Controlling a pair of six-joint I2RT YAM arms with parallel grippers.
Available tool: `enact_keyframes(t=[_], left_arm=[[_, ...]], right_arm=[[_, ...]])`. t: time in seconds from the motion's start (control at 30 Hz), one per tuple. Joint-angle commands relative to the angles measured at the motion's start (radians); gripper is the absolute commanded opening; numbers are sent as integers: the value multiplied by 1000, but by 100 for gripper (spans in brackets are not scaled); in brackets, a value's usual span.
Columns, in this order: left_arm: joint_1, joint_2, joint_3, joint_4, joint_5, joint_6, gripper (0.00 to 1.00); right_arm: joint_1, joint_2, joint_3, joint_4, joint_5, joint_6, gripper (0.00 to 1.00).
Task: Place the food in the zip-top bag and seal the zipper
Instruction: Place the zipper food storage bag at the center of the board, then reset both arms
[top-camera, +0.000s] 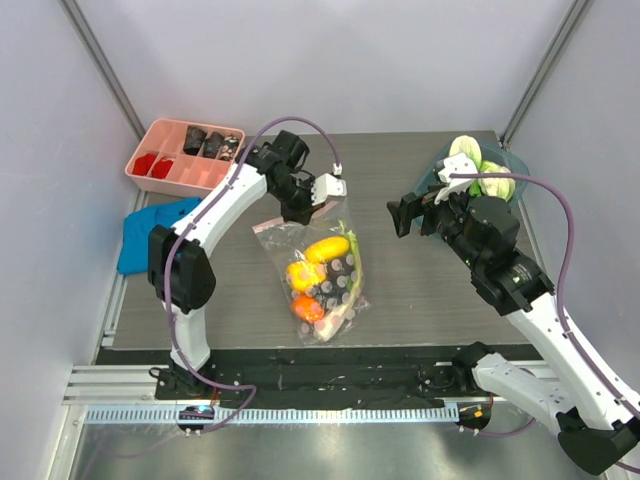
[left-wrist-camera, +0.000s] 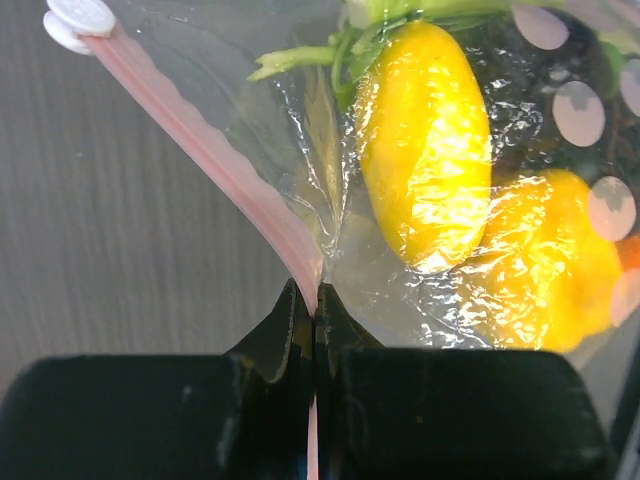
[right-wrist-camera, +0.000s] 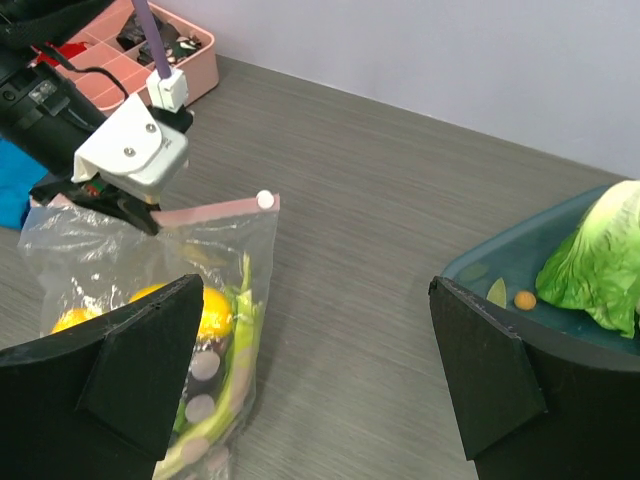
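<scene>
At mid-table, my left gripper (left-wrist-camera: 315, 300) clamps shut on the thin pale pink zipper strip (left-wrist-camera: 205, 150) of the clear crinkly plastic bag (top-camera: 320, 270) holding yellow fruits (left-wrist-camera: 425, 140), likely to press it sealed, while my right gripper (right-wrist-camera: 315, 300) hangs open, empty, near the pale green cabbage (right-wrist-camera: 600, 260).
</scene>
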Motion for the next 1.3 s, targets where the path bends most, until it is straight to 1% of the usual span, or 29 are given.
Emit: enact_keyframes(t=[0.0, 0.07, 0.1, 0.13, 0.17, 0.2, 0.27, 0.3, 0.33, 0.37, 0.4, 0.43, 0.47, 0.5, 0.53, 0.57, 0.6, 0.67, 0.7, 0.77, 0.83, 0.97, 1.0, 1.07, 1.1, 1.2, 1.27], left_arm=[[21, 14, -3, 176, 10, 113, 0], [21, 31, 6, 196, 1, 103, 3], [21, 37, 12, 224, -7, 75, 9], [25, 43, 28, 242, -36, 46, 11], [30, 47, 38, 257, -36, 19, 13], [51, 49, 54, 262, -21, -56, 31], [71, 37, 103, 259, 18, -147, 56], [90, 29, 115, 247, 28, -229, 60], [99, 15, 129, 239, 51, -264, 63], [107, -18, 130, 238, 51, -308, 71], [125, -40, 126, 248, 50, -350, 82], [134, -60, 109, 256, 48, -443, 97], [146, -81, 104, 262, 50, -483, 100], [169, -124, 100, 265, 50, -521, 100], [183, -143, 89, 271, 48, -608, 100], [197, -162, 88, 267, 30, -649, 100], [220, -187, 89, 255, 22, -690, 100], [243, -201, 113, 183, 18, -759, 100], [269, -207, 120, 161, 19, -781, 100], [297, -233, 106, 118, 34, -819, 100], [344, -274, 33, 124, 33, -850, 100], [436, -336, -127, 139, 50, -867, 100], [444, -350, -190, 142, 50, -890, 100], [455, -385, -248, 150, 41, -881, 100], [456, -402, -303, 161, 30, -876, 100], [459, -442, -383, 195, 12, -844, 100], [461, -451, -396, 210, 1, -845, 100]], right_arm=[[-21, -1, -18, 35, 1, 58, 100], [-27, 5, -27, 35, -2, 79, 100], [-38, 7, -30, 35, -6, 88, 100], [-44, 11, -38, 35, -12, 96, 100], [-48, 13, -41, 34, -17, 113, 100], [-62, 19, -45, 35, -17, 120, 100], [-82, 34, -58, 25, -35, 134, 100], [-97, 40, -58, 22, -51, 149, 100], [-137, 45, -59, 16, -116, 157, 99], [-159, 62, -58, 9, -150, 165, 100], [-177, 71, -45, 5, -173, 189, 100], [-220, 82, -41, 5, -198, 196, 100], [-237, 112, -32, 3, -266, 199, 100], [-258, 128, -9, -3, -290, 206, 100], [-275, 141, 2, -1, -314, 205, 100], [-313, 157, 16, -1, -375, 205, 100], [-331, 196, 51, -17, -405, 199, 100], [-378, 235, 91, -44, -433, 196, 100], [-395, 279, 129, -79, -474, 194, 100], [-455, 316, 155, -104, -515, 208, 100], [-489, 344, 162, -127, -580, 209, 100], [-512, 333, 97, -146, -595, 171, 100], [-544, 327, 62, -156, -595, 160, 100], [-550, 303, 25, -164, -591, 142, 100], [-552, 294, -10, -167, -589, 139, 100], [-552, 269, -59, -172, -580, 133, 100], [-552, 258, -67, -170, -580, 130, 100]])
